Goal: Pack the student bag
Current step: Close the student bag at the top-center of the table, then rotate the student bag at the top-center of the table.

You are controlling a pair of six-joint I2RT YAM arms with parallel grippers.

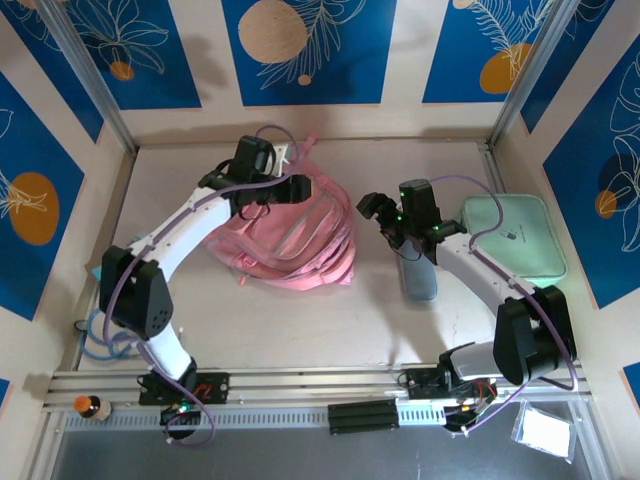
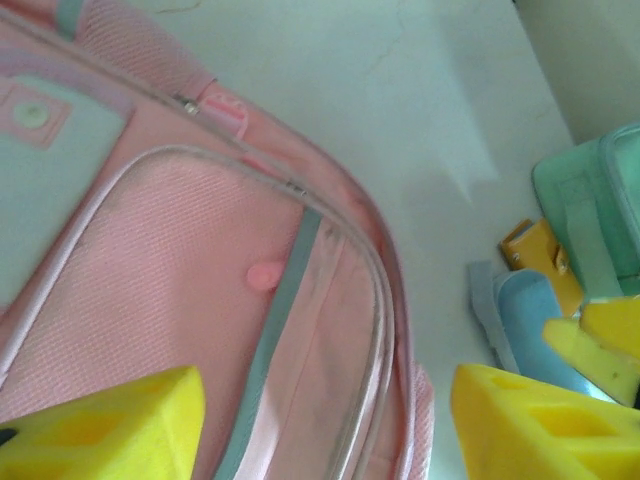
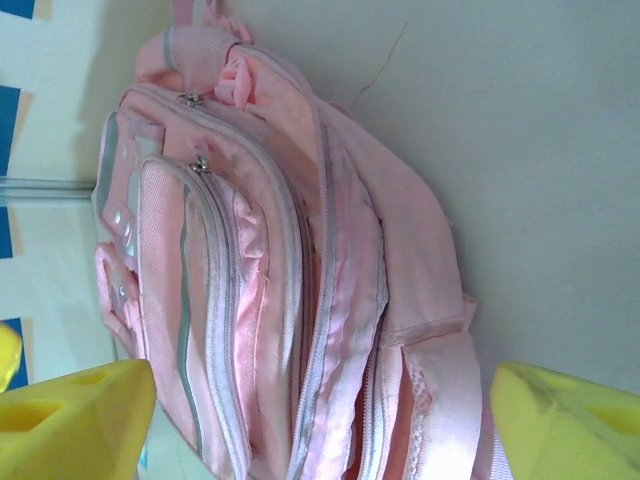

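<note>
Left gripper [image 1: 312, 186]: spread wide, clamped on nothing, hanging just above the student bag [image 1: 290, 245], over the grey-trimmed front pocket [image 2: 200, 300]. Right gripper [image 1: 372, 208]: likewise parted wide and holding nothing, off the bag's right side and pointed across at it, with the pink straps [image 3: 440, 390] nearest its yellow fingers [image 3: 85, 415].

Student bag: lying flat on the table [image 1: 300, 330], left of centre, between the 2 arms. Mint-green case [image 1: 505, 235]: well to the right, by the table's edge. Blue-grey pouch [image 1: 418, 278]: just beside that case, under the right forearm, apart from the bag.

Looks like the opening stage rather than loading: nothing carried, nothing visibly inside, but the main zip is open in the right wrist view, though hard to tell along its whole run.

Next, probably: choose 1 zip pull [image 3: 200, 163], small and metal, and close on it with a fine pinch. Calls for the other gripper to pin the fabric nearby, since soft cloth is likely to bunch and drag along instead of unzipping. Worth keeping the straps out from between the jaws.
</note>
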